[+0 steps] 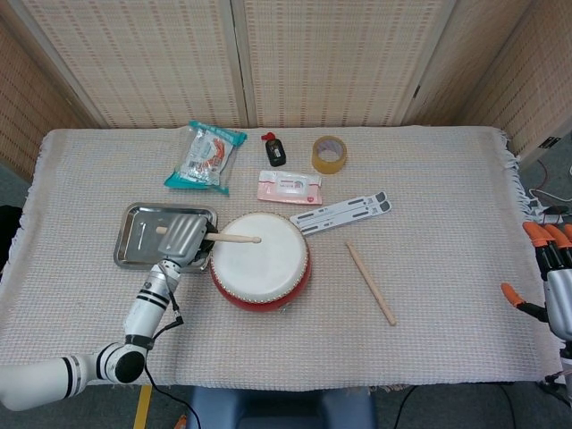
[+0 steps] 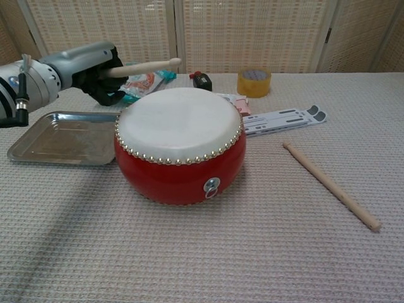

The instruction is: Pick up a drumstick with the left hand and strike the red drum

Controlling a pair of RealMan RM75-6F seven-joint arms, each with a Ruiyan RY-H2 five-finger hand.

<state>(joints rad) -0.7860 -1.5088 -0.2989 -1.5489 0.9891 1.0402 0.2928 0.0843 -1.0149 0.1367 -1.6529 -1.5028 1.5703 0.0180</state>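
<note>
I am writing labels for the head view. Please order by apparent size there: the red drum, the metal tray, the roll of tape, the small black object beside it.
1. red drum
2. metal tray, partly hidden by the left hand
3. roll of tape
4. small black object

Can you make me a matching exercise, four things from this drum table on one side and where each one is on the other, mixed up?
Things:
1. held drumstick
2. spare drumstick
3. yellow tape roll
4. metal tray

Places:
A. lying on the cloth right of the red drum
B. gripped by the left hand, raised above the drumhead
C. left of the drum
D. far side of the table, behind the drum

Pairs: 1-B, 2-A, 3-D, 4-C
</note>
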